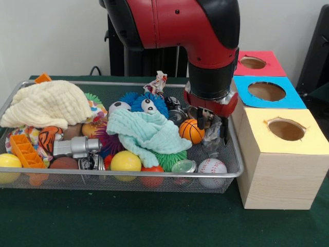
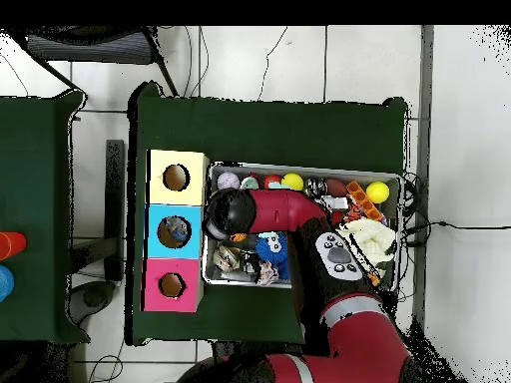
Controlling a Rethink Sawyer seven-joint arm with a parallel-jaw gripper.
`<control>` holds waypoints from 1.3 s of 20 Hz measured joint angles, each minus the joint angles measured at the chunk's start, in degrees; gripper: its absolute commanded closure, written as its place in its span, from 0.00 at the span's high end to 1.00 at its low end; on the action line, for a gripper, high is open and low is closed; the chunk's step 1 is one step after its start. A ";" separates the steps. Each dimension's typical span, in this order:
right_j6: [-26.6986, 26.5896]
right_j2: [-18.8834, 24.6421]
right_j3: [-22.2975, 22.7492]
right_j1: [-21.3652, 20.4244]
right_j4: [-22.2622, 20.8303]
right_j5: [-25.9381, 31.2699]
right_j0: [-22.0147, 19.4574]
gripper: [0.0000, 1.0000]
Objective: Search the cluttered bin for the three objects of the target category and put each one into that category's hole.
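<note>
Front view: gripper (image 1: 215, 126) down inside the wire bin (image 1: 234, 159) at the end by the yellow box (image 1: 282, 159), beside the small basketball (image 1: 191, 130), baseball (image 1: 212, 166) nearer the rim; cannot tell how far the jaws stand apart or whether anything is held. Overhead view: arm (image 2: 289, 211) stretched across the bin (image 2: 304, 170), gripper hidden beneath it, yellow box (image 2: 177, 178), blue box (image 2: 173, 231) and pink box (image 2: 171, 285) in a row alongside.
</note>
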 measured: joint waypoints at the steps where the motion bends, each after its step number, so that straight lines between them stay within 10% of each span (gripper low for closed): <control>1: 0.00 0.00 0.00 0.06 0.00 -0.02 0.00 1.00; 26: 0.00 -4.11 -0.40 4.11 2.19 -11.08 2.54 1.00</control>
